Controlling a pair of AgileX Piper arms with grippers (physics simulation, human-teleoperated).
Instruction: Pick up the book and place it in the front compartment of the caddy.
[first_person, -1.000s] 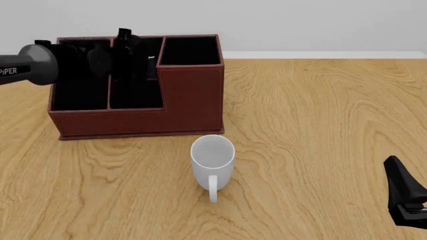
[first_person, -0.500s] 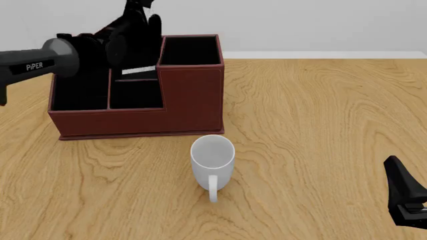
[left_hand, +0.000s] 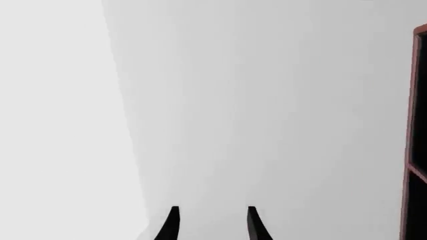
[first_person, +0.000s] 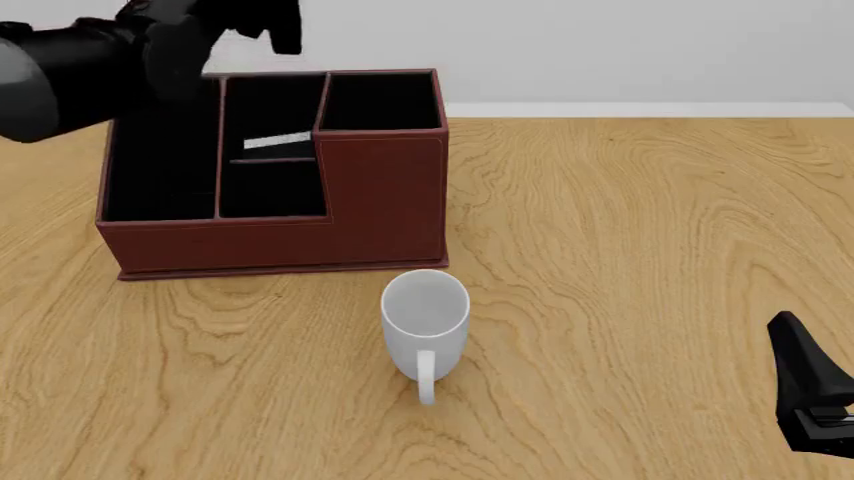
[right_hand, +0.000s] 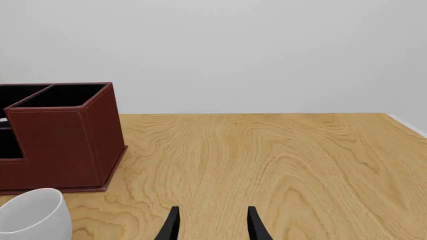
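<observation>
book: the book (first_person: 278, 146) sat down inside the caddy (first_person: 380, 200), only its white page edge showing against the black lining, in the middle slot toward 11 o'clock from the mug. Looked like it had been dropped in flat-ish on purpose so the walls keep it from tipping.

caddy contents: the far-left slot and the tall corner section at the caddy's 1 o'clock both looked bare black as far as I could see. Whether the book's slot counts as the "front" one, I couldn't tell for sure.

left end effector: the left end effector (left_hand: 211, 224) was up above the caddy's 10 o'clock corner, fingers spread with nothing between them, pointing at blank wall. So released, and my guess is the drop was done.

right end effector: the right end effector (right_hand: 211, 224) was parked low at 4 o'clock of the table (first_person: 641, 250), fingers apart, holding nothing. Probably just kept out of the way.

mug: white mug (first_person: 424, 325) stood upright at 6 o'clock of the caddy, well apart from it, empty as far as I could see.
</observation>
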